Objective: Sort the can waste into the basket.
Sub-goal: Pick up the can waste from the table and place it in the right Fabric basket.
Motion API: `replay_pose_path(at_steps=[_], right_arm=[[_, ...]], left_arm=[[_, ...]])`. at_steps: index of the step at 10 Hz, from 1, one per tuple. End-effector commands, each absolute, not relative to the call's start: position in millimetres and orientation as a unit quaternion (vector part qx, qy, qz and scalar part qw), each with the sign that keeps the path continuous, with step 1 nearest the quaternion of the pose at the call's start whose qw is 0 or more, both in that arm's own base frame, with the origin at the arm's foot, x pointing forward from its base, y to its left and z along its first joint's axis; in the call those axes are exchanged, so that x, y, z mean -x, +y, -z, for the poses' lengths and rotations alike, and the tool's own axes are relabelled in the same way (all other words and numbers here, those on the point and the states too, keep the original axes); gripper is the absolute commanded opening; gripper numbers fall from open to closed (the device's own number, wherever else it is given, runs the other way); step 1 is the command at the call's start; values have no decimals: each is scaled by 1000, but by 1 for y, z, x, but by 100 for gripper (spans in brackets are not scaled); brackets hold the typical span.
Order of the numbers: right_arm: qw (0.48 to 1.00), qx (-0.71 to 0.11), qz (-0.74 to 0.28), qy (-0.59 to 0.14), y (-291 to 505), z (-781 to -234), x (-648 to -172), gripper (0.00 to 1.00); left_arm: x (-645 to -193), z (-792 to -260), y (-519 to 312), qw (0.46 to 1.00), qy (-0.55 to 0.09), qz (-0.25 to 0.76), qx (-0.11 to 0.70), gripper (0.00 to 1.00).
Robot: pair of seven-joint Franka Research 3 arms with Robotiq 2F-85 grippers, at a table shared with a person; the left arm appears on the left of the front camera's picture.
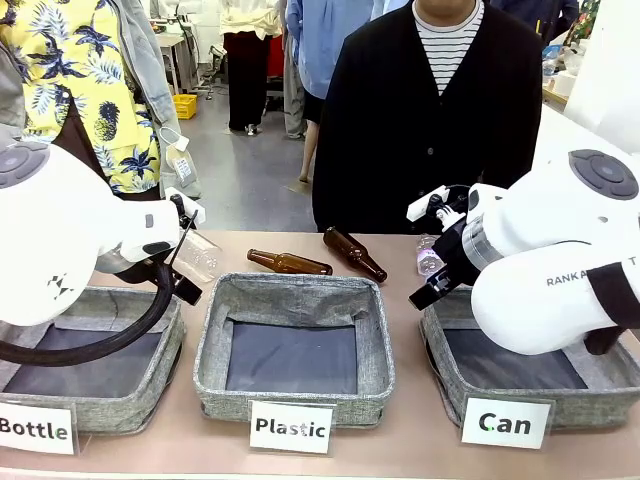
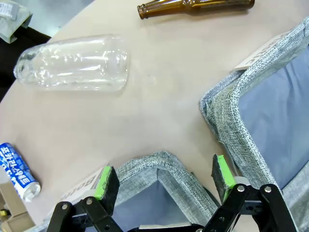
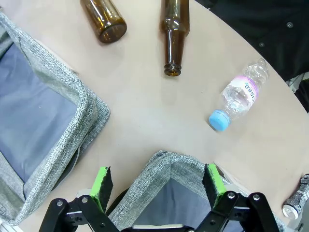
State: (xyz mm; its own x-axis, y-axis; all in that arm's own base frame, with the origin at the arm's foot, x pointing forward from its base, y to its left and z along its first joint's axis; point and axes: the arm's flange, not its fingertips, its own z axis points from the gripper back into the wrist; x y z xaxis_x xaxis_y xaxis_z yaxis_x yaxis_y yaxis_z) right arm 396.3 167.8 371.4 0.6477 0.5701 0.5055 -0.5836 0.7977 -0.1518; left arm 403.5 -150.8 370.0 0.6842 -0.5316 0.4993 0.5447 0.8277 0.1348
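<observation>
A blue can with white lettering lies on the table at the lower left of the left wrist view, to the left of my open left gripper. That gripper hovers over a corner of the "Bottle" bin. A dark silvery can lies at the right edge of the right wrist view. My right gripper stands open and empty over a corner of the "Can" basket. In the front view this basket sits at the right, under the right arm.
The "Plastic" bin stands in the middle and the "Bottle" bin at the left. Two brown bottles, a large clear bottle and a small blue-capped bottle lie on the table. A person stands at the far side.
</observation>
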Motion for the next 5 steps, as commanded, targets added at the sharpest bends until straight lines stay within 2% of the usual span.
replay_pose_path(at_steps=[1,5], right_arm=[[908,-13,-317,-274,168,-371,-396,100],[908,-12,-318,-274,168,-371,-396,100]], left_arm=[[-403,-370,-151,917,-268,294,12,100],[-404,-370,-151,918,-268,293,12,100]])
